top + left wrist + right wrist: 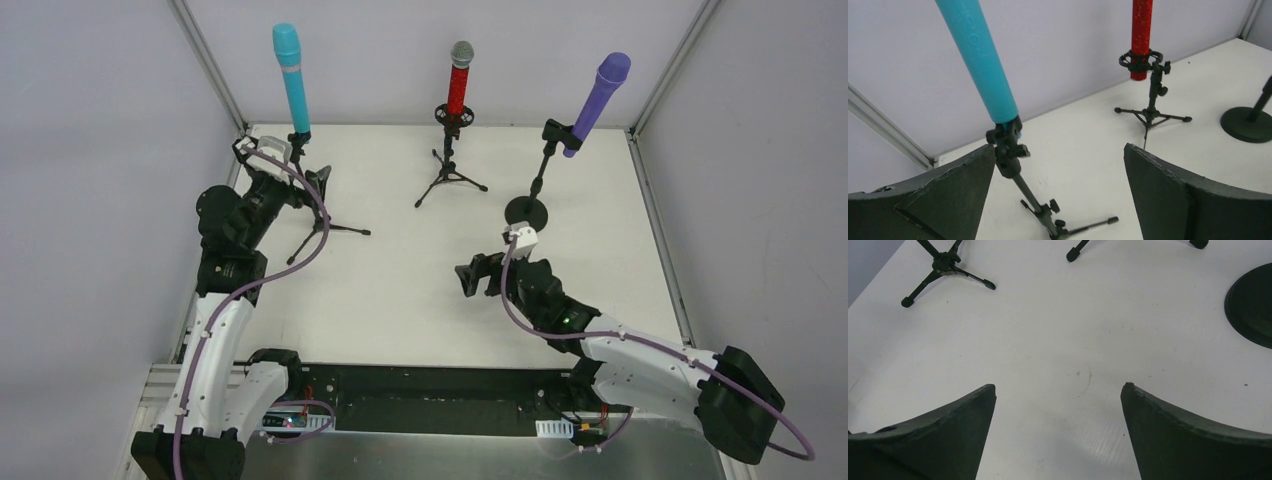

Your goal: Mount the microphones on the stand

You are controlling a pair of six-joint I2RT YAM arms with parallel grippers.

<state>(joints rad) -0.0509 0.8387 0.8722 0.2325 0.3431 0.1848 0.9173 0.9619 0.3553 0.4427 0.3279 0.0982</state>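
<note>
White matte tabletop [400, 290] beneath and ahead of both the left jaws and the right jaws. Faint curved scuff [1089, 380] on it, just ahead of the right jaws, roughly midway between them; tiny dark speck [1245, 385] off to their right. Pale grey back wall [380, 60] well beyond both. Slanted metal post [210, 65] in the corner just beyond the left jaws; second metal post [675, 65] far beyond the right jaws. Well behind both, black rail [440, 400], then bare metal plate [450, 455].

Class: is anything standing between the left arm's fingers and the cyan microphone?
Nothing visible. The cyan microphone rises from its tripod stand just beyond the open left fingers, with no other object between them.
</note>
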